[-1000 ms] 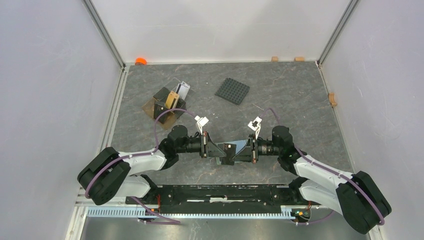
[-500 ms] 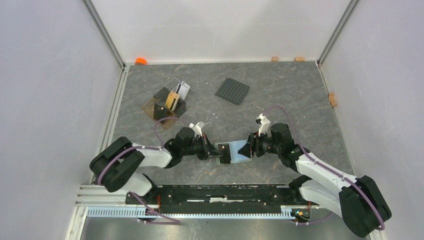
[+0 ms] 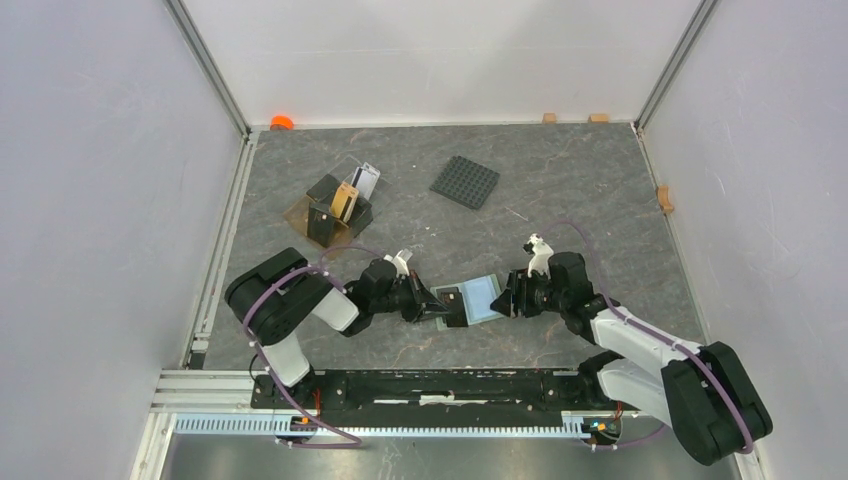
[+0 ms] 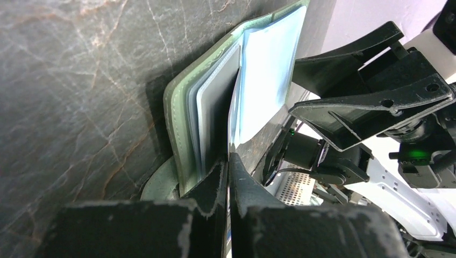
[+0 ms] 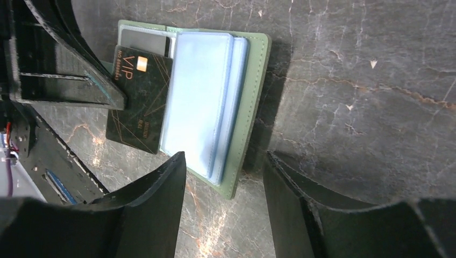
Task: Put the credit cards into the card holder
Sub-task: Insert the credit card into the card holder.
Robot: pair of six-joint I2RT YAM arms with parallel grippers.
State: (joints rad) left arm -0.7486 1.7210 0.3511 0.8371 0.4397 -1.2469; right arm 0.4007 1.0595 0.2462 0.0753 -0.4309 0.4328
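The card holder (image 3: 480,295) lies open on the table, sage-green outside and light blue inside; it also shows in the right wrist view (image 5: 215,102) and the left wrist view (image 4: 183,113). My left gripper (image 3: 432,300) is shut on a black VIP credit card (image 5: 140,102), which lies over the holder's left leaf and sticks out past its edge. In the left wrist view the card (image 4: 233,118) is edge-on between the shut jaws of the left gripper (image 4: 228,164). My right gripper (image 5: 225,161) is open and empty at the holder's right edge.
A brown open tray (image 3: 303,213) with more cards (image 3: 345,198) stands at the back left. A black studded plate (image 3: 465,182) lies behind the middle. An orange object (image 3: 281,122) and small wooden blocks (image 3: 549,117) sit by the back wall.
Both grippers came down with the holder between them. The holder went from raised and tilted to lying flat and open. The left gripper still holds the black card.
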